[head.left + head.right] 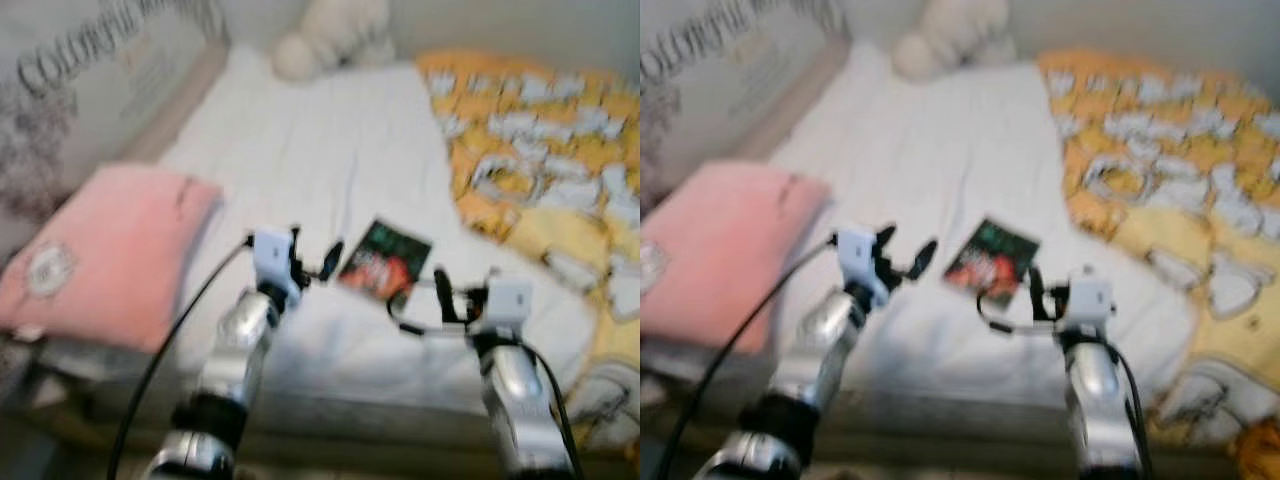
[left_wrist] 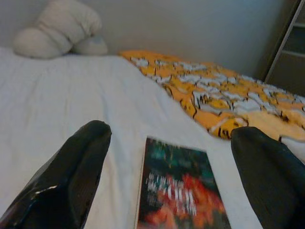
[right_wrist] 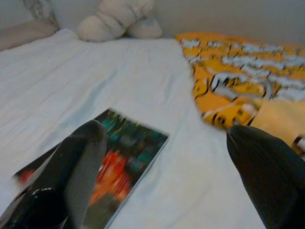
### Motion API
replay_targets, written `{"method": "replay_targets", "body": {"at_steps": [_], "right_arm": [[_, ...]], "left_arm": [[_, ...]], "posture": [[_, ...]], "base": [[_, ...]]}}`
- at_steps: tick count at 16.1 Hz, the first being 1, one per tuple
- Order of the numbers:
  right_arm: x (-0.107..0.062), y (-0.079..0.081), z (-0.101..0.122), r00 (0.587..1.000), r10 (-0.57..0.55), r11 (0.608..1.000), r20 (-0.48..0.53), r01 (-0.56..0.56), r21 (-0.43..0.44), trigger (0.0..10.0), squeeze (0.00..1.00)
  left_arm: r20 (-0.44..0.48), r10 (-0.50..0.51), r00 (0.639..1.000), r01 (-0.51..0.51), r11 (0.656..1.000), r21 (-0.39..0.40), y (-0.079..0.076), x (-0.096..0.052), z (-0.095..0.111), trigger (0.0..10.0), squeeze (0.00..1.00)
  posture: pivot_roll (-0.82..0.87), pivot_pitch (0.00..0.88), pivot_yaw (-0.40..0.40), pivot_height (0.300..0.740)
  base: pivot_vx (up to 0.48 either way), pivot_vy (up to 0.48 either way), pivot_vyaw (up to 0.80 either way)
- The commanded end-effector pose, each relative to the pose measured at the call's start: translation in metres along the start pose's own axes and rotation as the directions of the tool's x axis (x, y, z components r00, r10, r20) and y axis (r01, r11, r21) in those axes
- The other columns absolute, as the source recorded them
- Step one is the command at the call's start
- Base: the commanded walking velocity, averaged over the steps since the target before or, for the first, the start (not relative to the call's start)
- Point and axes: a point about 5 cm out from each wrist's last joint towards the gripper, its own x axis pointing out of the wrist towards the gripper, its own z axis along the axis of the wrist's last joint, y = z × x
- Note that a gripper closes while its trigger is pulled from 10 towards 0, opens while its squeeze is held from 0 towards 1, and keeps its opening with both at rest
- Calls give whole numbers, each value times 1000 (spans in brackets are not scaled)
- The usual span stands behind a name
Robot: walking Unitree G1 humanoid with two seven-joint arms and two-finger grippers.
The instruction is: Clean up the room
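A book point(image 1: 385, 260) with a dark green and red cover lies flat on the white bed sheet point(image 1: 320, 150), near the bed's front edge. My left gripper point(image 1: 318, 262) hovers open just left of the book, which shows between its fingers point(image 2: 71, 176) in the left wrist view. My right gripper point(image 1: 428, 300) is open too, just below and right of the book point(image 3: 119, 162). Neither gripper touches it.
A pink pillow point(image 1: 105, 255) lies at the bed's left side. A yellow patterned blanket point(image 1: 545, 160) covers the right side. A white plush toy point(image 1: 330, 35) sits at the far end by the wall. A printed headboard panel point(image 1: 90, 70) stands on the left.
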Motion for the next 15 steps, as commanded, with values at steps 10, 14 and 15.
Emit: {"method": "replay_targets", "body": {"at_steps": [10,14,15], "right_arm": [[53,24,-14,976,80,933,-204,-1,360,10000,0],[65,33,-10,974,76,959,-216,-12,285,10000,0],[69,36,-7,973,75,966,-218,-17,257,10000,0]], "left_arm": [[25,55,998,-60,965,255,31,-25,21,10000,0],[18,-208,978,196,945,262,-23,-46,33,10000,0],[34,-199,979,184,952,245,-32,-52,37,10000,0]], "posture": [[160,0,-47,736],[237,89,-82,736],[244,136,-93,736]], "base": [[36,-31,0],[0,0,0],[0,0,0]]}}
